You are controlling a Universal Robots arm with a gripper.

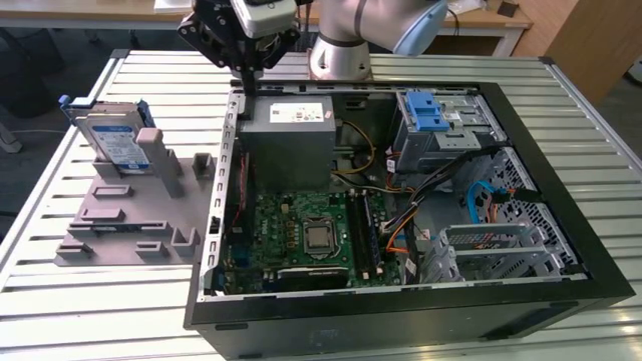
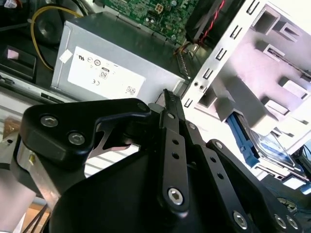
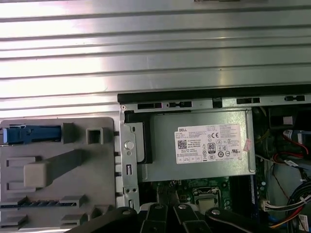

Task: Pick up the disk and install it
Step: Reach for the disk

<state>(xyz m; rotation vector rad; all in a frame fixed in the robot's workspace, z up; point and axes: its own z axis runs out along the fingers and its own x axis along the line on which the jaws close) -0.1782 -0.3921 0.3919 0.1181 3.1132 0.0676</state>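
open computer case (image 1: pixel 401 325), grey holder (image 1: pixel 120 218), slatted table (image 1: pixel 90 316)

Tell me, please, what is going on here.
A robot arm is working at an open computer case on a slatted table. Its gripper is shut and empty, hanging over the case's edge by the power supply. The disk stands upright in a grey holder on the exterior view's left, outside the case, not yet picked up.

A white label (image 3: pixel 208 144) with black print, a barcode and round marks sits on the grey box (image 3: pixel 163 145) in both wrist views. At the exterior view's left, the disk (image 1: pixel 98 120) bears a blue-and-white label (image 1: pixel 119 147); its print is unreadable.
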